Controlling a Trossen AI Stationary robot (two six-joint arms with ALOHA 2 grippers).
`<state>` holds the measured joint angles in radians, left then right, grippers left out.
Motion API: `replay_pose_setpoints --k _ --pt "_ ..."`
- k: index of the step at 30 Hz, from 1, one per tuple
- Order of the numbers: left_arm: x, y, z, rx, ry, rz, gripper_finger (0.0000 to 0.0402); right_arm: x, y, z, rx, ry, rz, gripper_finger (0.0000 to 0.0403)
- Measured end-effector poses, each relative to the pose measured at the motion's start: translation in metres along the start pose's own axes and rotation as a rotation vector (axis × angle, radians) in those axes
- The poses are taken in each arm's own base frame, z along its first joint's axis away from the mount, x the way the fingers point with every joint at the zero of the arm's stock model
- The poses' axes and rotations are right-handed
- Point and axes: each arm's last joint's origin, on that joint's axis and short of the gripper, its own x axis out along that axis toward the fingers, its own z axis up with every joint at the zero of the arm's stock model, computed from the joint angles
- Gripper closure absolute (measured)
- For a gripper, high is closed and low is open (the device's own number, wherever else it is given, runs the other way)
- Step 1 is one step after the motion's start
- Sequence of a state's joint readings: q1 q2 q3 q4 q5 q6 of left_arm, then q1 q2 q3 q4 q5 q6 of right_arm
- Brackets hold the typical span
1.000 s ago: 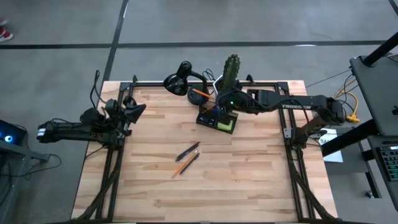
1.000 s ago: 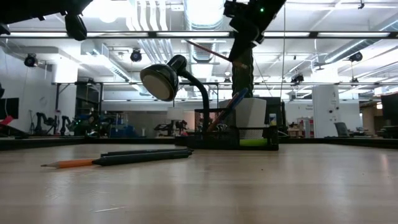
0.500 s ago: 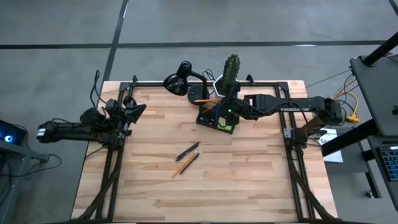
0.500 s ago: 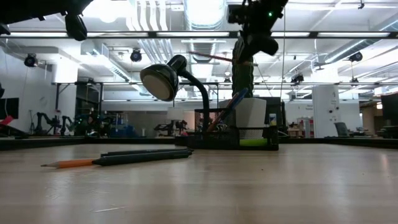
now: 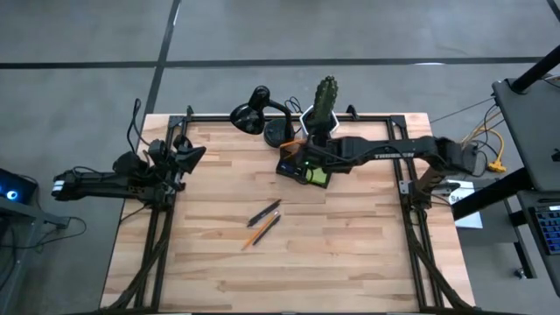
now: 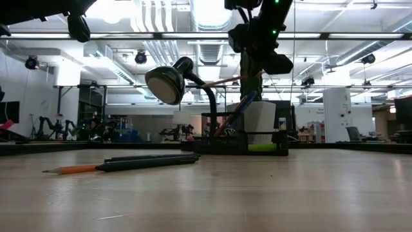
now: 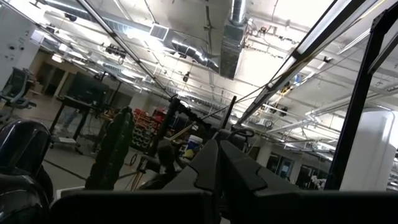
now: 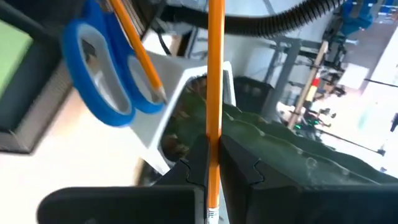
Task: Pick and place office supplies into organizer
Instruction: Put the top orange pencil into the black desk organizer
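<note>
Right end effector pinching orange pencil near its eraser end above organizer (light, stiff, slippery); I'm keeping grip firm.

High view: overhead, straight down, far enough to take in the whole table and both arms.

Low view: at tabletop height, looking level across the wood into the room; the loose pencils are nearest, the lamp and organizer farther back. It shares lamp, organizer and pencils with the high view.

Left wrist view: sits at the table's left edge, tilted up, mostly ceiling; the cactus shows far off.

Right wrist view: very close over the organizer, looking along an orange pencil past blue scissors to the cactus, which the high view also has.
</note>
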<state>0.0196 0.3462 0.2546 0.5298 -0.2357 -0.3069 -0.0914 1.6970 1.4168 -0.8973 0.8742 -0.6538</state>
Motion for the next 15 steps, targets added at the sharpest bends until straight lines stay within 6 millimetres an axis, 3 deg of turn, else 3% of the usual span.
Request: replay_pose_setpoints --k 15 --pt "0.0 0.0 0.0 0.001 0.005 0.001 0.0402 0.009 0.001 0.011 -0.348 0.131 -0.009 0.039"
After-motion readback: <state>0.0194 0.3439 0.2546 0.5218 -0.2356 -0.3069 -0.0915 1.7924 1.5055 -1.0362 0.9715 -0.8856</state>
